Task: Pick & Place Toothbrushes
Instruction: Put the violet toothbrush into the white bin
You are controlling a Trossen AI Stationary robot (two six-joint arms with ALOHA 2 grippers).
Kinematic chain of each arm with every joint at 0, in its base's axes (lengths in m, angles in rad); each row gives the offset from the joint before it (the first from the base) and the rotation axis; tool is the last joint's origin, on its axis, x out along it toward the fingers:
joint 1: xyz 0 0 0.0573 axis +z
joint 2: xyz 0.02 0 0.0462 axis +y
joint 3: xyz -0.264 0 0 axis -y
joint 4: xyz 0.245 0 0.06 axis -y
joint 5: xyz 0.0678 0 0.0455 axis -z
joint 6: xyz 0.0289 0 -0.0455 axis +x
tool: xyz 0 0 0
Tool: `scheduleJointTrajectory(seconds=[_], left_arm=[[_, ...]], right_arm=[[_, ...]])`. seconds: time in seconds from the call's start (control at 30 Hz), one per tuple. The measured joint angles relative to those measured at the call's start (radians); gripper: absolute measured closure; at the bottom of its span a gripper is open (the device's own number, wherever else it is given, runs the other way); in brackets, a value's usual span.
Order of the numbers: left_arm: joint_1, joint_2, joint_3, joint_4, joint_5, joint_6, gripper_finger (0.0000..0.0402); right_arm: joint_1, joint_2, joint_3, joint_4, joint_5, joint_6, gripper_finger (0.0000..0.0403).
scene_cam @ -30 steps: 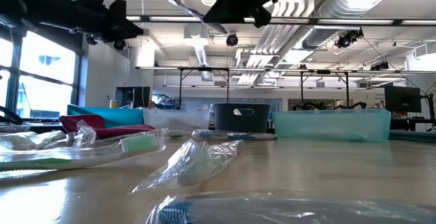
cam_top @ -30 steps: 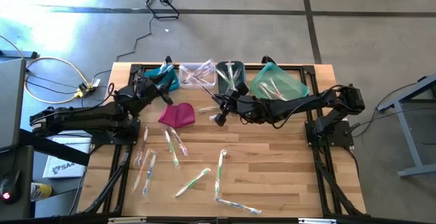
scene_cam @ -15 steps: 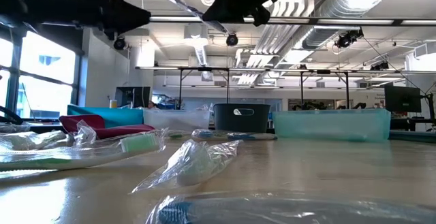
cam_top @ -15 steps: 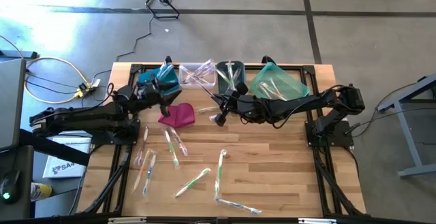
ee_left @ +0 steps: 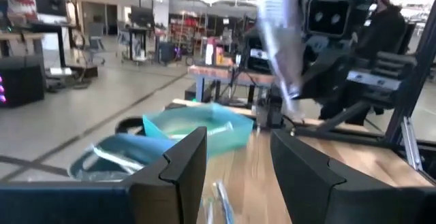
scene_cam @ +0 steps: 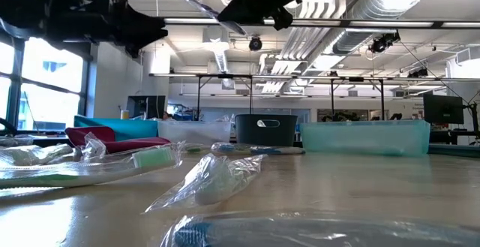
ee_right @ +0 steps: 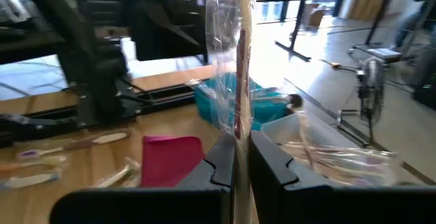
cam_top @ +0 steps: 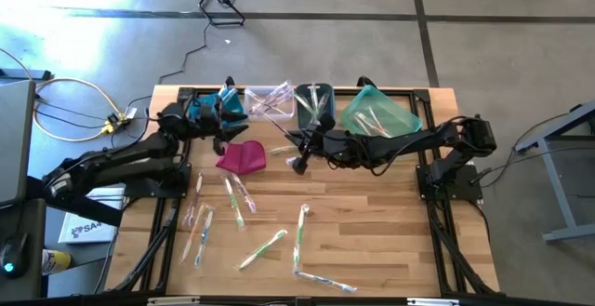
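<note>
Toothbrush (ee_right: 235, 60) pinched upright in the shut right gripper (ee_right: 240, 157) above the table's back edge bins (wrapper's slippery) may slide out; left gripper (ee_left: 238, 166) hangs open, empty.

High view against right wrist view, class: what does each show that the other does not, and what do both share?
High view only: the whole wooden table, both arms, and wrapped toothbrushes scattered across its front. Right wrist view only: up close, the right claw shut on an upright, clear-wrapped pink-handled toothbrush. Both: the magenta pouch, the blue bin and the clear bin.
</note>
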State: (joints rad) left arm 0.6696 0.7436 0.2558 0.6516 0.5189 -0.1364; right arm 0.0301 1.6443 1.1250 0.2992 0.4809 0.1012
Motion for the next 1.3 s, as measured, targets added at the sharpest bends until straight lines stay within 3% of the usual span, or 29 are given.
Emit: scheduleJointTrajectory(seconds=[0.3, 0.5, 0.87, 1.3], left_arm=[[-0.002, 0.189, 0.0, 0.304, 0.12, -0.121, 0.0242], [-0.009, 0.265, 0.045, 0.33, 0.231, -0.131, 0.0242], [-0.097, 0.337, 0.095, 0.351, 0.222, -0.093, 0.0242], [-0.124, 0.341, 0.106, 0.349, 0.182, -0.078, 0.0242]], right_arm=[[-0.006, 0.037, 0.0, 0.048, -0.047, -0.019, 0.0388], [-0.007, 0.062, -0.001, 0.082, -0.073, -0.027, 0.0388], [-0.013, 0.078, 0.0, 0.095, -0.112, -0.024, 0.0388], [-0.02, 0.078, 0.0, 0.103, -0.158, -0.017, 0.0388]])
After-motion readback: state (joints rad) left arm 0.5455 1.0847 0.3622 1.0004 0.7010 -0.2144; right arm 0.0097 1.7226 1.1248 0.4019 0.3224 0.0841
